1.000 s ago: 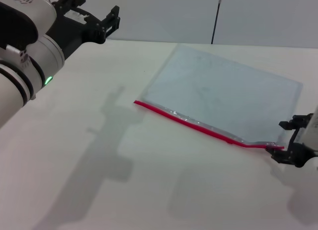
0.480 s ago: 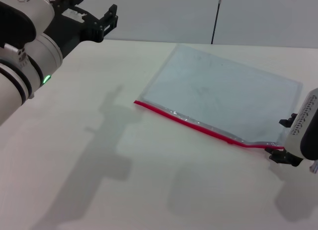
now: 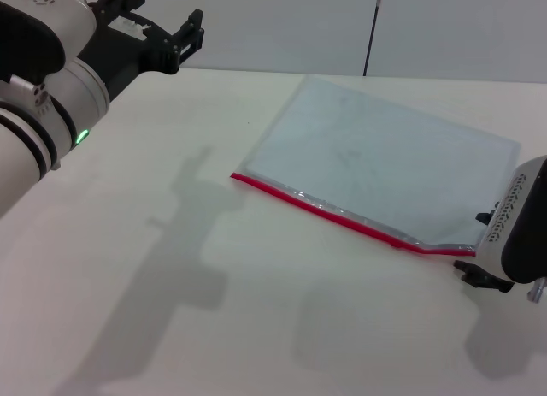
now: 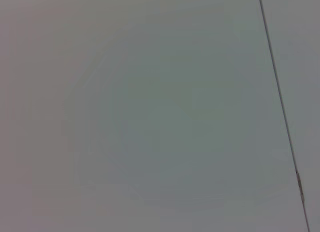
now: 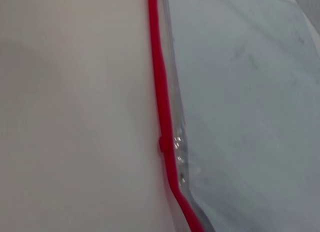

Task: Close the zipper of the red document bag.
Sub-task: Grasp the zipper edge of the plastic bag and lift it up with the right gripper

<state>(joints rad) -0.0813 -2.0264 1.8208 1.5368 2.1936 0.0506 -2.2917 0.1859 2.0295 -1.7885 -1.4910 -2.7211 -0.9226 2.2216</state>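
The red document bag (image 3: 376,161) lies flat on the white table, a translucent pale blue-grey pouch. Its zipper (image 3: 342,216) is a thin red strip along the near long edge, running from the left corner to the right end. My right gripper (image 3: 481,246) sits at that right end, largely covered by its own wrist, and its two black fingertips (image 3: 477,277) stand apart on either side of the bag's corner. The right wrist view shows the zipper (image 5: 161,117) close up beside the bag (image 5: 240,117), with a small thicker spot on the strip. My left gripper (image 3: 162,24) hangs raised at the far left, open and empty.
The white table (image 3: 256,310) stretches wide on the left and in front of the bag. A pale wall with a dark vertical seam (image 3: 372,28) stands behind it. The left wrist view shows only that wall and its seam (image 4: 280,101).
My right arm has shifted slightly left towards the zipper's right end, and its wrist now covers more of the gripper. The bag and my left arm have stayed put.
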